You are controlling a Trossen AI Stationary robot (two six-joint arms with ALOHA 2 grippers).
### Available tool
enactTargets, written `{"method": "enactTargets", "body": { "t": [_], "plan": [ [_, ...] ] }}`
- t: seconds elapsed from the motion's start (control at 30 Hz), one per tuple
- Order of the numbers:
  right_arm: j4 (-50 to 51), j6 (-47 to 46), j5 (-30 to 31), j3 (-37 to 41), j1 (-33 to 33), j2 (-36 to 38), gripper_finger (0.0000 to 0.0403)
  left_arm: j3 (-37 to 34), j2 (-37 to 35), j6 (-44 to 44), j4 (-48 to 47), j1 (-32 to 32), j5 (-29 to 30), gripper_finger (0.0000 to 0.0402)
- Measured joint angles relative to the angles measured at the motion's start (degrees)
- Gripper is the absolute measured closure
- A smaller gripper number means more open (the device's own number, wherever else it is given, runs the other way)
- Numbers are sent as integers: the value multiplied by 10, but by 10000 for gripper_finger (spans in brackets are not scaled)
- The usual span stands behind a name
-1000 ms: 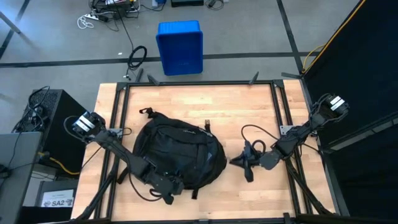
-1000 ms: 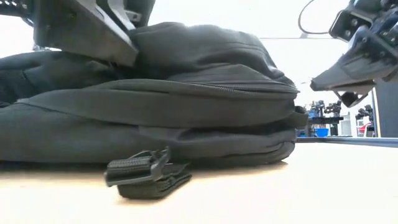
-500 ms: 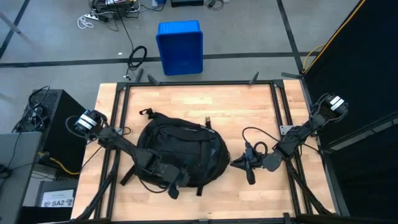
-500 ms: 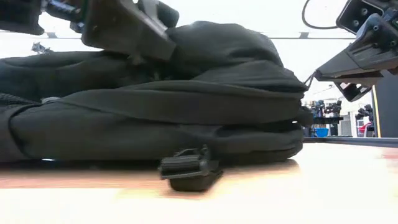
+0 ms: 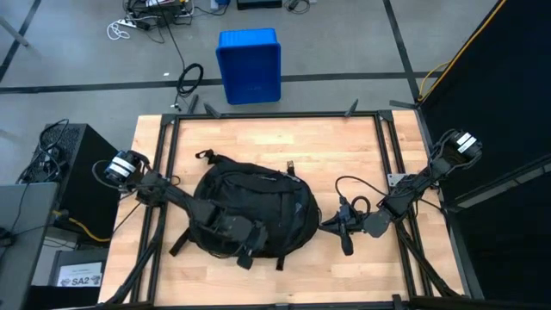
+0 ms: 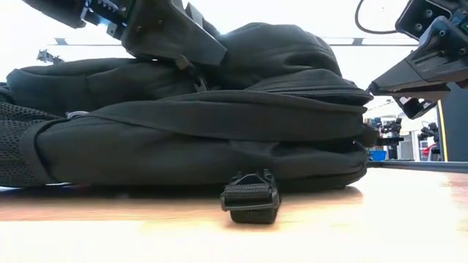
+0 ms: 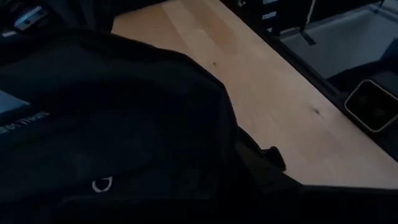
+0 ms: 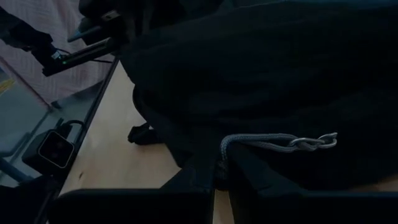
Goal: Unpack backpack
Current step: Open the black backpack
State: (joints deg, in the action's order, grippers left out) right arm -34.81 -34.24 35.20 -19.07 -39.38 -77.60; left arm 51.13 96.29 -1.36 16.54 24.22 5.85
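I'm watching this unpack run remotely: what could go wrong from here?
The left claw sits on the backpack at its near edge, and the bag may drag across the table rather than open. The right claw is at the bag's side by the zip pull cord; it could miss the thin cord. A loose strap buckle lies on the table and might snag.

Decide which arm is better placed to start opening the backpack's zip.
Probably right: the right gripper sits at the backpack's edge, a grey zip pull cord just ahead. The left gripper lies on the fabric.
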Motion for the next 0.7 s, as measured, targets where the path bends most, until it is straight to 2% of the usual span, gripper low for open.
{"method": "enactTargets", "body": {
  "t": [0.4,0.53,0.7],
  "plan": [
    [1,4,-3,0,0,0,402,0,0,-14,35,-3,6,382],
    [1,4,-4,0,0,0,401,1,0,-44,52,-3,17,359],
    [1,4,-4,-1,0,0,402,1,0,-74,54,-2,36,308]
  ]
}}
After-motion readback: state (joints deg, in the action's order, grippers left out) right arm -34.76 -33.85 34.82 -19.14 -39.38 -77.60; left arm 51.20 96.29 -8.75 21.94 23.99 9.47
